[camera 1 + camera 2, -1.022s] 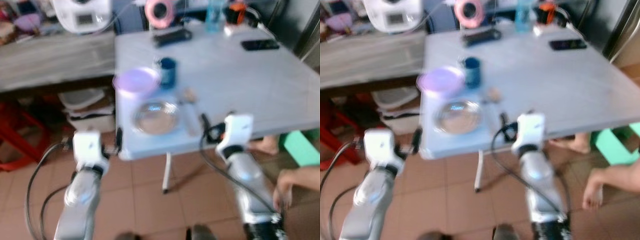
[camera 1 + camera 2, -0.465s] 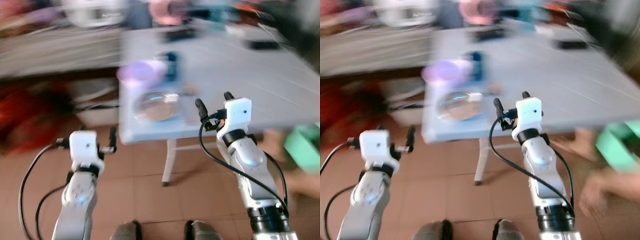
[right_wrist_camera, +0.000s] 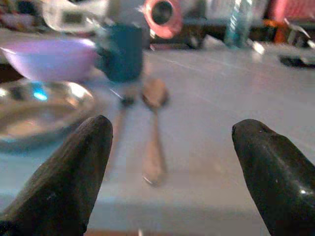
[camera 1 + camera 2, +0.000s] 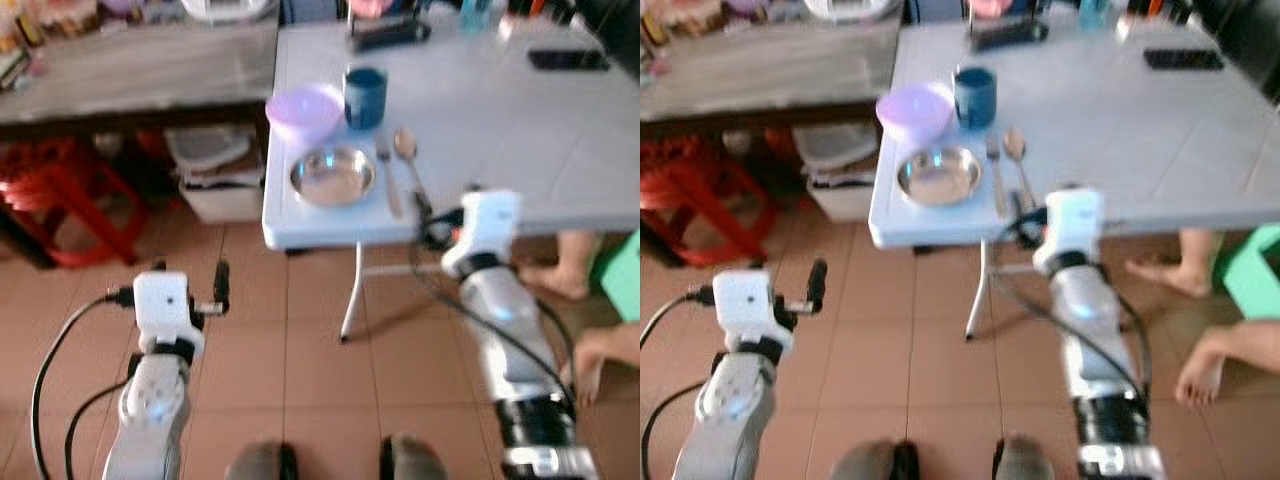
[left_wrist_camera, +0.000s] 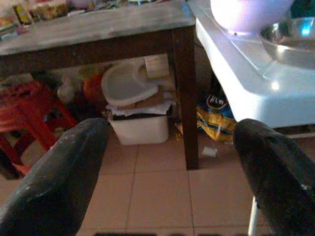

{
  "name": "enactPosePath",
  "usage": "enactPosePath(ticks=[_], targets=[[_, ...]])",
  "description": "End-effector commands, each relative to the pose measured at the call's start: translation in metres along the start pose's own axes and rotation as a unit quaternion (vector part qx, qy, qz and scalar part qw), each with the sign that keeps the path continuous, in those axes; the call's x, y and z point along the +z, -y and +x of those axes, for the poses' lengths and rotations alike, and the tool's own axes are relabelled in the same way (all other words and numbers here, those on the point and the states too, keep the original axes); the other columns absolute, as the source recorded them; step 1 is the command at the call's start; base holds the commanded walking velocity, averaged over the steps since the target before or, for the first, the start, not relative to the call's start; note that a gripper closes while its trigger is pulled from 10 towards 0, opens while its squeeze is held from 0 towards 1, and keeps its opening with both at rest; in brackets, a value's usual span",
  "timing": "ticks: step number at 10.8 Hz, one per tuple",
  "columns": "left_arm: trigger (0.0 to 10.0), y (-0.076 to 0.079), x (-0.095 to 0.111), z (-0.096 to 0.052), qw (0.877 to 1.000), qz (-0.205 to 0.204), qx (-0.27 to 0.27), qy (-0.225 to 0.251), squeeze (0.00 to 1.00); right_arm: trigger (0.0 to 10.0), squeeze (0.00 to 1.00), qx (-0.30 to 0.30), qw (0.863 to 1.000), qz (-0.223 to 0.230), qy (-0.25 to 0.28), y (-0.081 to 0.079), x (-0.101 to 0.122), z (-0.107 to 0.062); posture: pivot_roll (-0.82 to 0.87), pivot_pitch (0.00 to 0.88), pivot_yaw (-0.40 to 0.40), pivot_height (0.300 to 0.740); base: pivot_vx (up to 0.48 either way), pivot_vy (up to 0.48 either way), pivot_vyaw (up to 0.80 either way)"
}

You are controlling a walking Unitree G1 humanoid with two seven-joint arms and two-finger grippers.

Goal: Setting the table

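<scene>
Fork (image 3: pixel 117 129) beside spoon (image 3: pixel 154 125)

Steel plate (image 4: pixel 333 176) (upright); spoon (image 4: pixel 410 160) beside

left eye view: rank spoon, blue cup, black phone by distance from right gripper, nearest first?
From the right gripper, at the table's near edge:
1. Spoon, just ahead of the gripper, right of the metal bowl.
2. Blue cup, farther back, beside the purple bowl.
3. Black phone, far right of the table.
</scene>
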State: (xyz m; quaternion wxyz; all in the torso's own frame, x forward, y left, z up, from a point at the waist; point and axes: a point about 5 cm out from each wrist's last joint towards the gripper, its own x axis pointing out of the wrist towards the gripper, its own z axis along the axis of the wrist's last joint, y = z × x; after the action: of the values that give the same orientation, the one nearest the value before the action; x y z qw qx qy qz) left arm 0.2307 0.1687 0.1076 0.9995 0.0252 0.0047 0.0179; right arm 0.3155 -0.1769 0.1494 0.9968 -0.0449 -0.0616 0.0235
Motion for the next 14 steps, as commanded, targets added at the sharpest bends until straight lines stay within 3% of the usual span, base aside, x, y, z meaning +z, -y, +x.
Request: enactPosePath(ticks=[1,5,8,11,14], targets=[[10.0,-0.002,0.004,-0.002,1.0,0.004,-0.012,0.003,0.0,10.0,0.0,-0.005,1.0,0.009,0.001,0.001,0.003,0.004,0.04,0.179,0.092,0.74,0.0,0.0,0.0],[10.0,0.001,0.018,0.001,0.999,-0.022,-0.018,0.026,0.0,10.0,0.0,0.021,0.999,-0.015,0.037,-0.006,0.016,-0.011,0.03,0.178,0.08,0.74,0.381,0.0,0.41],[10.0,0.005,0.029,-0.001,0.998,-0.046,-0.025,0.04,0.0,10.0,0.0,-0.01,0.998,-0.028,0.055,-0.011,0.031,-0.036,0.01,0.137,0.056,0.74,0.423,0.0,0.0],[10.0,0.009,0.03,0.003,0.997,-0.054,-0.034,0.039,0.0,10.0,0.0,-0.042,0.999,-0.028,0.005,-0.005,0.016,-0.048,-0.01,0.115,0.048,0.74,0.41,0.0,0.0],[10.0,0.009,0.034,0.004,0.996,-0.059,-0.039,0.051,0.0,10.0,0.0,-0.095,0.995,0.001,-0.026,0.006,0.01,-0.04,0.0,0.126,0.054,0.74,0.0,0.0,0.0]])
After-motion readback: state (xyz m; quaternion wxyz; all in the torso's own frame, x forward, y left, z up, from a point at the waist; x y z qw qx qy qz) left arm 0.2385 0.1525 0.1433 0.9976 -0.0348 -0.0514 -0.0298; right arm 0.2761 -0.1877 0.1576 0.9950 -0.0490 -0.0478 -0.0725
